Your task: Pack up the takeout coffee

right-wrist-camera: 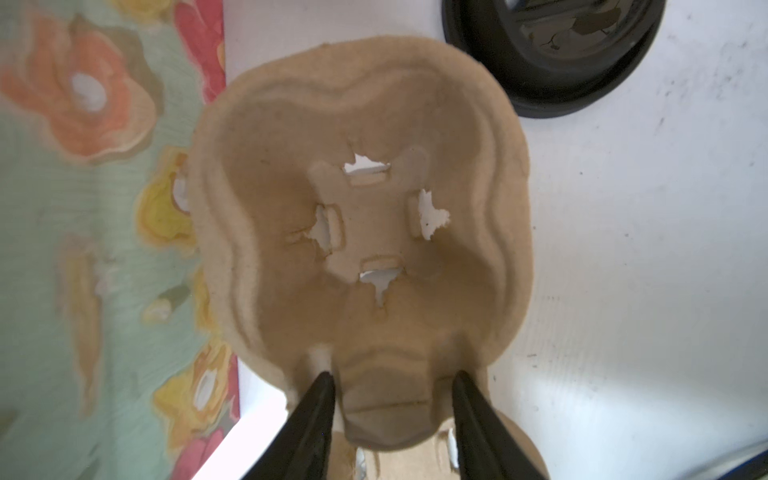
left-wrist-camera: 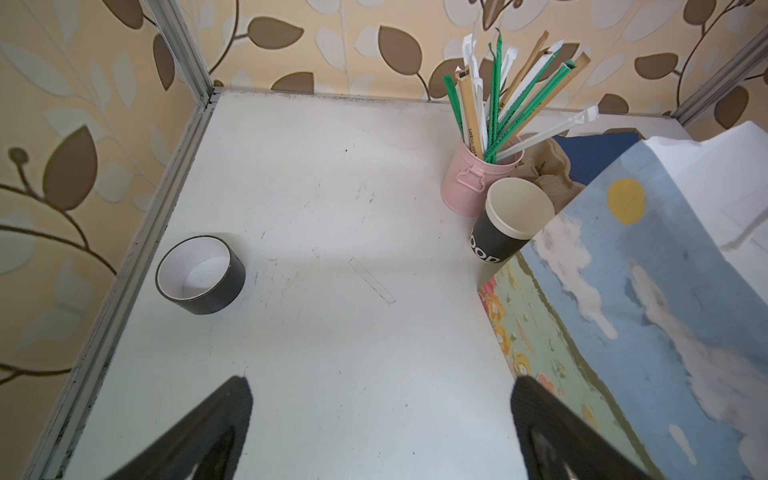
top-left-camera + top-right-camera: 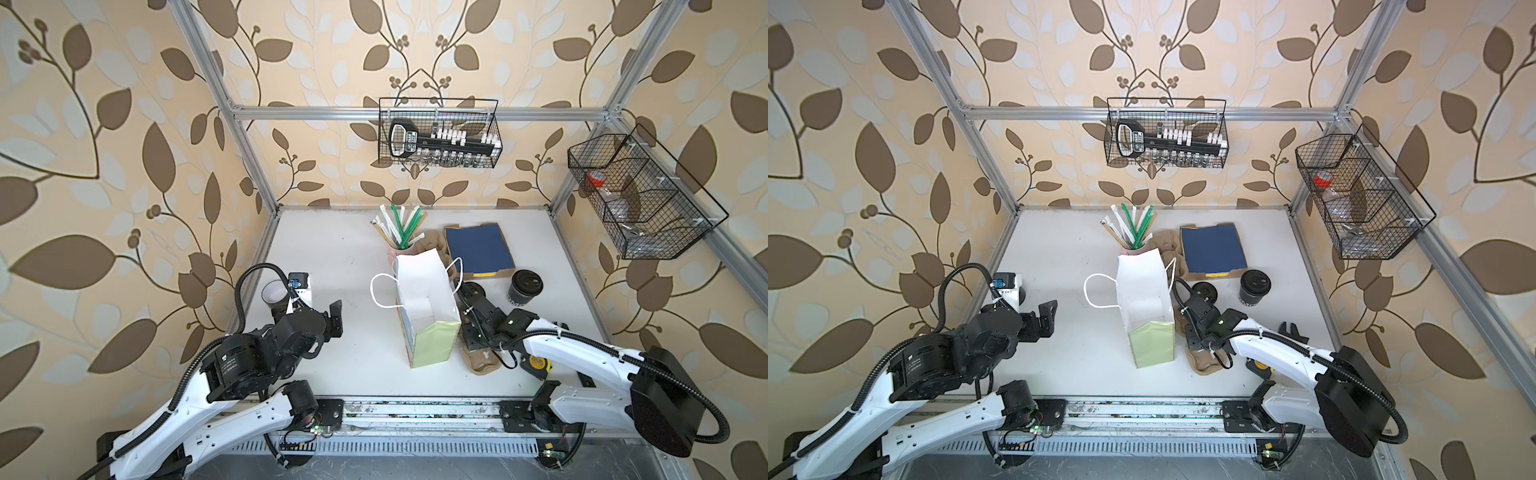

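Two black paper cups stand straight up on the white worktop [image 3: 332, 249], mouths at the top, tall way up and down. The lidded cup [image 3: 525, 289] is round with a shiny black top. It sits toward the right edge, just beside a flat blue box [image 3: 480, 249]. The open cup [image 2: 513, 220] is white inside, with white letters on its side. It sits toward the back edge, just beside a pink tin [image 2: 469, 187] of wrapped straws [image 2: 494, 104] and the paper bag [image 3: 432, 345]. The bag stands open in the middle, painted with flowers and sky.

The left claw [image 2: 382, 415] is spread wide over bare worktop. The right claw [image 1: 395, 386] has one finger on each side of a hump on a bumpy brown cardboard tray [image 1: 365, 208]. I cannot tell if it squeezes. A round black lid [image 1: 552, 54] lies near the tray.
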Action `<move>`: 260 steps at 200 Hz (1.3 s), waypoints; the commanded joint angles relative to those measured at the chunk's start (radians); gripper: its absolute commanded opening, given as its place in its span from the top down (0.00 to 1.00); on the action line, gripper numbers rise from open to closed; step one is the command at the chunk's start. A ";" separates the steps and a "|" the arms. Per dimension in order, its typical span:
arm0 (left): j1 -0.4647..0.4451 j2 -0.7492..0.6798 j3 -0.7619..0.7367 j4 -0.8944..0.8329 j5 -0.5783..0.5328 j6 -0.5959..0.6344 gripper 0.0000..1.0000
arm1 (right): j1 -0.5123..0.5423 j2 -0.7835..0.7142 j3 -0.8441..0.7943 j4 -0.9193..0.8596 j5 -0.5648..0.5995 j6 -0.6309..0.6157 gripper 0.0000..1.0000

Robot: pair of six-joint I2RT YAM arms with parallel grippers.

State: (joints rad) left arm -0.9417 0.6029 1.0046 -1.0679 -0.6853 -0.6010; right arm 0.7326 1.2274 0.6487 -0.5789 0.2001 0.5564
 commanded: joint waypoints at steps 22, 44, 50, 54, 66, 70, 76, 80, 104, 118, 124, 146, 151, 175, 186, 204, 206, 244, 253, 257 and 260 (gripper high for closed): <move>0.001 0.004 -0.003 0.014 -0.027 0.017 0.01 | 0.000 0.009 0.014 0.005 -0.011 -0.005 0.56; 0.001 0.003 -0.003 0.017 -0.025 0.018 0.01 | 0.004 0.003 0.011 0.002 -0.010 -0.002 0.60; 0.001 0.005 -0.002 0.017 -0.025 0.018 0.01 | 0.004 0.003 0.011 0.001 -0.009 0.001 0.60; 0.001 0.005 -0.003 0.017 -0.025 0.018 0.01 | 0.004 0.001 0.011 -0.001 -0.008 0.000 0.60; 0.001 0.007 -0.003 0.017 -0.024 0.018 0.01 | 0.004 -0.002 0.011 -0.002 -0.008 0.000 0.60; 0.001 0.008 -0.002 0.018 -0.023 0.018 0.01 | 0.004 -0.003 0.011 -0.004 -0.008 0.001 0.60; 0.001 0.008 -0.002 0.017 -0.024 0.018 0.01 | 0.005 -0.004 0.011 -0.004 -0.009 0.001 0.61; 0.002 0.008 -0.003 0.017 -0.024 0.018 0.01 | 0.004 -0.004 0.011 -0.004 -0.009 0.002 0.61; 0.003 0.005 -0.005 0.017 -0.023 0.018 0.01 | 0.004 -0.006 0.008 -0.002 -0.012 0.002 0.63; 0.003 0.004 -0.004 0.019 -0.024 0.018 0.01 | 0.004 -0.007 0.006 -0.002 -0.012 0.003 0.63; 0.003 0.005 -0.004 0.019 -0.025 0.018 0.01 | 0.003 -0.007 0.005 -0.001 -0.013 0.004 0.63; 0.003 0.006 -0.003 0.019 -0.023 0.019 0.01 | 0.004 -0.010 0.004 -0.001 -0.011 0.006 0.64; 0.003 0.005 -0.003 0.019 -0.024 0.018 0.01 | 0.003 -0.012 0.003 -0.002 -0.012 0.007 0.63; 0.003 0.005 -0.006 0.019 -0.024 0.020 0.01 | 0.004 -0.027 0.006 -0.012 -0.010 0.012 0.64; 0.003 0.004 -0.004 0.019 -0.023 0.020 0.01 | 0.005 -0.038 0.009 -0.019 -0.008 0.016 0.65; 0.003 0.005 -0.005 0.020 -0.022 0.022 0.01 | 0.005 -0.062 0.015 -0.032 -0.003 0.021 0.67; 0.003 0.005 -0.004 0.020 -0.022 0.021 0.01 | 0.004 -0.067 0.017 -0.034 -0.001 0.022 0.67; 0.005 0.005 -0.005 0.022 -0.019 0.023 0.01 | 0.003 -0.112 0.034 -0.076 0.024 0.031 0.67; 0.006 0.005 -0.005 0.022 -0.017 0.023 0.01 | 0.002 -0.125 0.041 -0.091 0.032 0.032 0.68; 0.006 0.005 -0.004 0.022 -0.018 0.023 0.01 | 0.002 -0.133 0.043 -0.098 0.036 0.033 0.68; 0.006 0.005 -0.004 0.022 -0.018 0.023 0.01 | 0.001 -0.139 0.046 -0.102 0.041 0.033 0.68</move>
State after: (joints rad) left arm -0.9413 0.6029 1.0046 -1.0618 -0.6842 -0.5995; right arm 0.7326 1.1255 0.6540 -0.6189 0.2050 0.5713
